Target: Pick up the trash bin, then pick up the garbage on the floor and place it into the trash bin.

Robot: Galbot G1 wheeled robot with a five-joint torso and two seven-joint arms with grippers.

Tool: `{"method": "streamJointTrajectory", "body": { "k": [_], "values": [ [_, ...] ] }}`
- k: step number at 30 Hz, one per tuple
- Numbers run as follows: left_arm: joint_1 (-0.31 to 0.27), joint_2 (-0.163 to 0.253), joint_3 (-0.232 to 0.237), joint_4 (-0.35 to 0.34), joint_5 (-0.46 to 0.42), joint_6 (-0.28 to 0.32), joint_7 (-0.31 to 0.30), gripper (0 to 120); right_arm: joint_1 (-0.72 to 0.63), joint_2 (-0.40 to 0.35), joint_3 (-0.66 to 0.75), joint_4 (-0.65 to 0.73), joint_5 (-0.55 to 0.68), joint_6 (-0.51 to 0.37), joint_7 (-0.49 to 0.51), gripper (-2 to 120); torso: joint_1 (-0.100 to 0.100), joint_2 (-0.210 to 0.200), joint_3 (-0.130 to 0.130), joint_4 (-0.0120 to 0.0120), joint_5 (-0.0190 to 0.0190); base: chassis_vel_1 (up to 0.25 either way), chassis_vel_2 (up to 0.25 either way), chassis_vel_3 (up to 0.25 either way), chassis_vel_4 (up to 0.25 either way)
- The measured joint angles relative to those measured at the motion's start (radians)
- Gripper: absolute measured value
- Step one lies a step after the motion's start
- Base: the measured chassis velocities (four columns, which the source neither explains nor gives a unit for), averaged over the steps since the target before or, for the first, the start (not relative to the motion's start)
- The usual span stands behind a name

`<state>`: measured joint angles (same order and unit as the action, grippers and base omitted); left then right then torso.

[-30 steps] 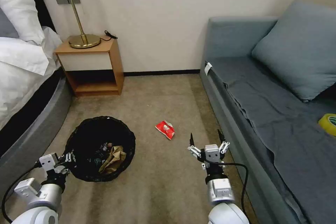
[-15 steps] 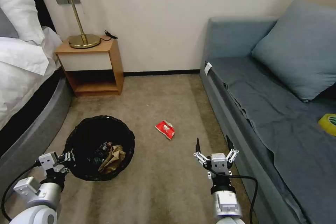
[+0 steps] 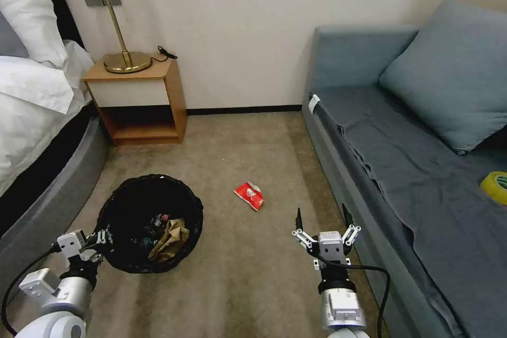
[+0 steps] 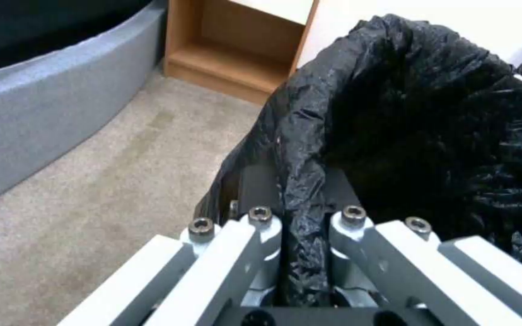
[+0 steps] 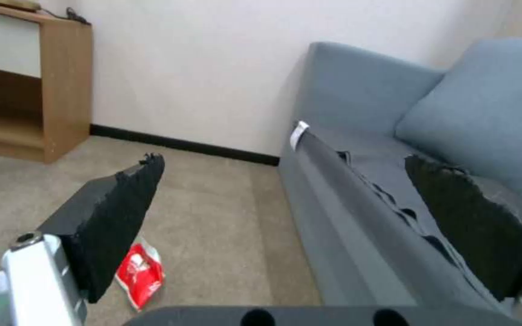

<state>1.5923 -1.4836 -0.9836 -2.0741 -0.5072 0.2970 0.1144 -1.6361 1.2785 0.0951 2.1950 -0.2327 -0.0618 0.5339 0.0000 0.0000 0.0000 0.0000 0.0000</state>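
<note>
A grey sofa (image 3: 401, 169) lines the carpet's right edge. The trash bin (image 3: 150, 222), holding a brown paper bag (image 3: 170, 240), has its rim pinched by the left gripper (image 3: 103, 236). The red-and-white packet (image 3: 249, 195) lies mid-carpet, ahead and left of the right gripper (image 3: 322, 216), whose fingers are spread wide, holding nothing.

One trash bin (image 3: 150, 223), one red-and-white packet (image 3: 249, 195) on the carpet, one crumpled brown paper bag (image 3: 170, 239) inside the bin. Two grippers, one lamp (image 3: 105, 10), one nightstand (image 3: 138, 100), one sofa (image 3: 412, 169), one cushion (image 3: 449, 74), one yellow tape roll (image 3: 495, 186).
</note>
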Motion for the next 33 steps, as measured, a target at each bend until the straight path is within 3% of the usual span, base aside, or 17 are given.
{"method": "streamJointTrajectory", "body": {
  "k": [15,33],
  "values": [
    [0.008,-0.001,-0.008,0.009,-0.008,-0.011,0.004,4,0.001,0.000,0.000,-0.011,0.008,0.016,-0.007,100,0.000,0.000,0.000,0.0000,0.0000,-0.003,0.003,0.003,-0.004],
    [0.014,-0.006,-0.019,0.018,-0.007,-0.019,0.007,4,0.030,-0.010,-0.017,-0.032,0.027,0.015,-0.011,100,0.000,0.000,0.000,0.0000,0.0000,-0.116,0.111,0.108,-0.118]
  ]
}}
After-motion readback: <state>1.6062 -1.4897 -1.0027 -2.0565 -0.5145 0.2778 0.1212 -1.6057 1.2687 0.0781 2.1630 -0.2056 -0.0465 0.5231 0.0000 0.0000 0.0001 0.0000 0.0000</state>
